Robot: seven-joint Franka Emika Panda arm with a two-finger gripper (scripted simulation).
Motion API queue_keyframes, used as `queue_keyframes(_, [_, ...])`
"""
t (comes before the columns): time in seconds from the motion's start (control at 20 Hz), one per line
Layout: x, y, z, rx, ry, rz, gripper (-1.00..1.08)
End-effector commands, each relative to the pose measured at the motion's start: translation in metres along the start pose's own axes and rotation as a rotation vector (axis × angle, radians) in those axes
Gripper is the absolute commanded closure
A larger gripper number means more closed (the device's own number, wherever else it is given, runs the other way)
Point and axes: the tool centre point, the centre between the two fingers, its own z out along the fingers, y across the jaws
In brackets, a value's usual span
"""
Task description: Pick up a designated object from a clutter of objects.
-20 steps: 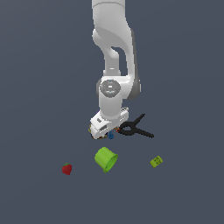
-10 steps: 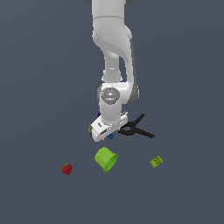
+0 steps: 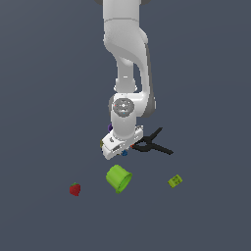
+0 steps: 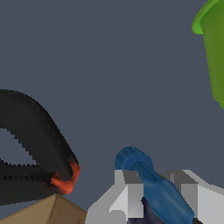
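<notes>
The tiny blue object point(image 4: 151, 186), a knob-like piece with a rounded head and a longer body, lies beyond the tips of the two grey fingers point(image 4: 127, 192) of the gripper point(image 4: 157, 197), which are apart, so the gripper is not closed on it. In the exterior view only a speck of the blue object point(image 3: 125, 153) shows just under the white hand, low over the dark floor. Close beside it in the wrist view lies the black clamp point(image 4: 35, 153) with its orange-red tip point(image 4: 65, 179), and a corner of the tan box point(image 4: 48, 212) shows at the edge of the frame. A sliver of the purple cup point(image 3: 111, 127) peeks out behind the wrist. In front of the gripper in the exterior view lies the lime green cup point(image 3: 118, 178) on its side; the red strawberry point(image 3: 75, 189) sits well apart toward the exterior view's left, the yellow-green block point(image 3: 175, 181) toward its right.
</notes>
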Motion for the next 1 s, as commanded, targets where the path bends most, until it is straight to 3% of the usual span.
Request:
queue_keyframes(0.0, [0.000,0.000,0.000,0.000,0.000,0.000,1.08])
queue_keyframes(0.5, [0.007,-0.006,-0.029,0.000,-0.001,0.000,1.08])
queue_keyframes(0.95, [0.024,-0.021,-0.102,0.001,-0.002,-0.001,1.08])
